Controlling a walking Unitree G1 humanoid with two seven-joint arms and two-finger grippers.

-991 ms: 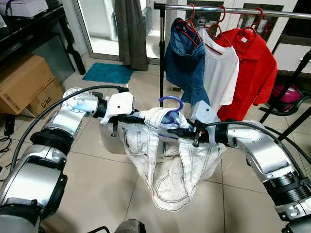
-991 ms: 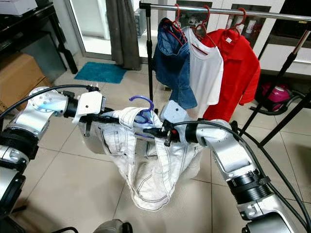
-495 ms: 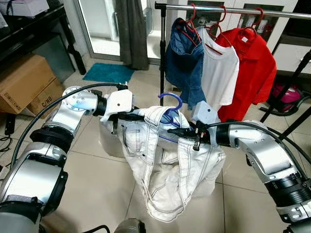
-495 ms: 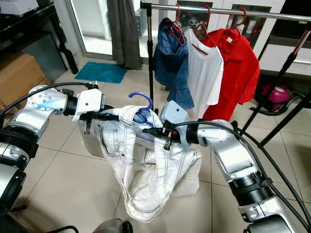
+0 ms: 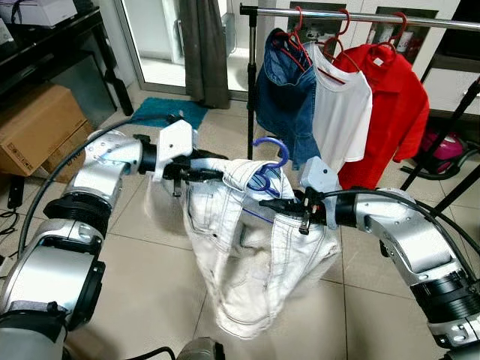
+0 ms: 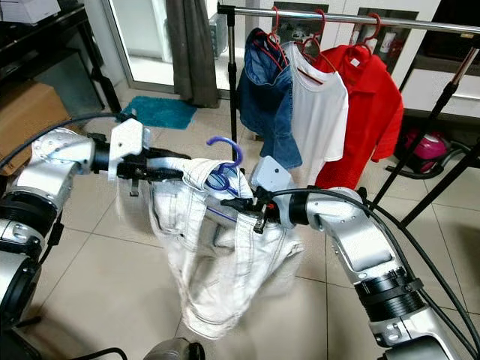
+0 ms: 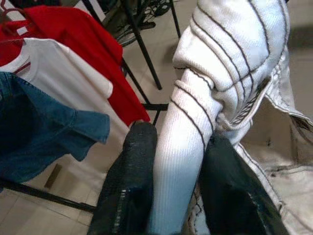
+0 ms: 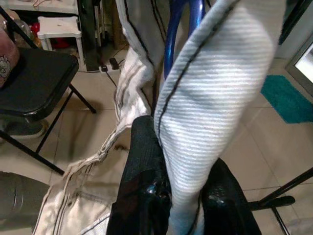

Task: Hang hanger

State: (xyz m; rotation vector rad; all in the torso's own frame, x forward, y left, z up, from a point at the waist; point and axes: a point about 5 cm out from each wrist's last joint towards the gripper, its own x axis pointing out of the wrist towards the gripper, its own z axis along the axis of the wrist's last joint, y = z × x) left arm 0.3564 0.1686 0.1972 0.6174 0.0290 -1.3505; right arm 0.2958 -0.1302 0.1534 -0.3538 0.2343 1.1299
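A white denim jacket [image 5: 251,262] on a blue hanger [image 5: 271,150] hangs in the air between my two arms, its hem off the tiled floor. My left gripper [image 5: 212,174] is shut on the jacket's left shoulder; the left wrist view has white ribbed cloth [image 7: 188,142] pinched between its black fingers [image 7: 129,181]. My right gripper [image 5: 271,204] is shut on the jacket's right shoulder, beside the blue hanger bar [image 8: 178,29]. The hanger's hook stands up below the clothes rail [image 5: 352,16].
On the rail hang a blue denim shirt [image 5: 289,97], a white T-shirt [image 5: 341,105] and a red shirt [image 5: 394,105] on red hangers. The rack's upright pole [image 5: 250,82] stands behind the jacket. Cardboard boxes [image 5: 41,127] lie at the left, a teal mat [image 5: 161,111] lies beyond.
My left arm has raised the jacket. My left gripper has swung up.
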